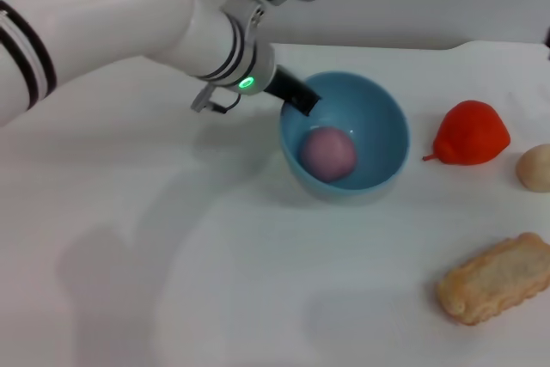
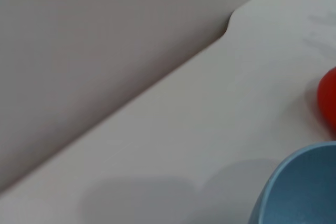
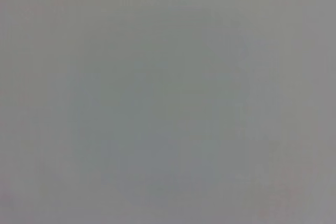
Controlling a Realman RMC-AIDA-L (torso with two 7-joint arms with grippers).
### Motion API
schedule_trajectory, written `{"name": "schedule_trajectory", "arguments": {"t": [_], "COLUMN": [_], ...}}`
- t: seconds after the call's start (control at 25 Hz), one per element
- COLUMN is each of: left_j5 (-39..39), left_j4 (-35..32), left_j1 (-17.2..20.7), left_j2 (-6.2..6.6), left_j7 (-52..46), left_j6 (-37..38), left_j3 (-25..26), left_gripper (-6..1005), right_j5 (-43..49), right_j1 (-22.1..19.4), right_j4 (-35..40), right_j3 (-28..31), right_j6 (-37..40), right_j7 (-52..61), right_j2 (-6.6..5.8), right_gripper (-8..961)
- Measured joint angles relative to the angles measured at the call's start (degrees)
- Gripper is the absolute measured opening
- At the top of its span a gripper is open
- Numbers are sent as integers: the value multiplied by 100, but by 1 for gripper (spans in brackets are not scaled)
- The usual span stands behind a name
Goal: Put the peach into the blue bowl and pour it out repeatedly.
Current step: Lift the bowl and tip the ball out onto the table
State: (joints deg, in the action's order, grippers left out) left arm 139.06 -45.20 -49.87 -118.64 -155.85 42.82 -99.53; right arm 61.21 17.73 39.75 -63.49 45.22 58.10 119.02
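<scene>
The pink peach (image 1: pixel 327 153) lies inside the blue bowl (image 1: pixel 382 131), near its left wall. The bowl is held up above the back middle of the white table. My left gripper (image 1: pixel 301 97) reaches in from the upper left, with its black finger clamped on the bowl's far-left rim. Part of the bowl's rim (image 2: pixel 299 192) shows in the left wrist view. My right gripper is out of view, and the right wrist view shows only plain grey.
A red-orange pear-shaped fruit (image 1: pixel 470 133) lies right of the bowl and also shows in the left wrist view (image 2: pixel 329 98). A pale beige lump (image 1: pixel 534 167) sits at the right edge. A tan biscuit-like piece (image 1: pixel 497 278) lies at the front right. The table's back edge (image 2: pixel 226 30) meets a grey wall.
</scene>
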Motion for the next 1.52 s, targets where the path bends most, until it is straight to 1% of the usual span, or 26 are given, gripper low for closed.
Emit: {"name": "schedule_trajectory", "arguments": {"t": [0.08,0.16,0.28,0.32,0.36,0.4,0.48,0.6,0.72,0.8,1.08,1.28,1.4,1.52], "left_j5": [1,40,382,382,1000,1092,1561,1923,2501,2640,2649,2648,2649,2649], "left_j4": [-22,-63,-148,-148,-311,-343,-483,-610,-819,-981,-1180,-1239,-1277,-1380], "left_j1": [-87,-159,-263,-263,-311,-311,-297,-215,-102,-18,384,519,764,957], "left_j2": [-9,-16,-26,-26,-35,-37,-41,-46,-44,-36,-27,-27,-34,-43], "left_j7": [184,330,366,366,374,371,323,339,454,831,2574,3515,4438,4899], "left_j6": [-149,-332,-629,-629,-909,-942,-1186,-1562,-1815,-1880,-2721,-3135,-3675,-4000], "left_j3": [-68,-193,-426,-426,-777,-842,-1108,-1413,-1815,-1975,-1995,-2064,-2182,-2240], "left_gripper": [0,0,0,-1,-1,-1,-1,-1,0,0,-1,-1,-2,-2], "right_j5": [-715,-1189,-1361,-1367,-1374,-1383,-1393,-1411,-1419,-1422,-1430,-1434,-1435,-1437], "right_j1": [-68,-90,-97,-100,-106,-109,-109,-90,-17,29,89,105,113,119], "right_j4": [-568,-1208,-1798,-1936,-2004,-2095,-2249,-2353,-2463,-2528,-2626,-2642,-2643,-2646], "right_j3": [254,557,818,863,877,887,903,943,977,979,988,989,989,991], "right_j6": [585,1277,1825,1915,1935,1959,1988,2016,2086,2137,2133,2131,2128,2126], "right_j7": [-585,-851,-937,-973,-1006,-1048,-1088,-1088,-1094,-1095,-1100,-1103,-1103,-1102], "right_j2": [-14,-27,-34,-33,-32,-30,-29,-15,0,0,-12,-17,-18,-23], "right_gripper": [576,576,576,576,576,575,575,575,575,575,574,574,575,575]}}
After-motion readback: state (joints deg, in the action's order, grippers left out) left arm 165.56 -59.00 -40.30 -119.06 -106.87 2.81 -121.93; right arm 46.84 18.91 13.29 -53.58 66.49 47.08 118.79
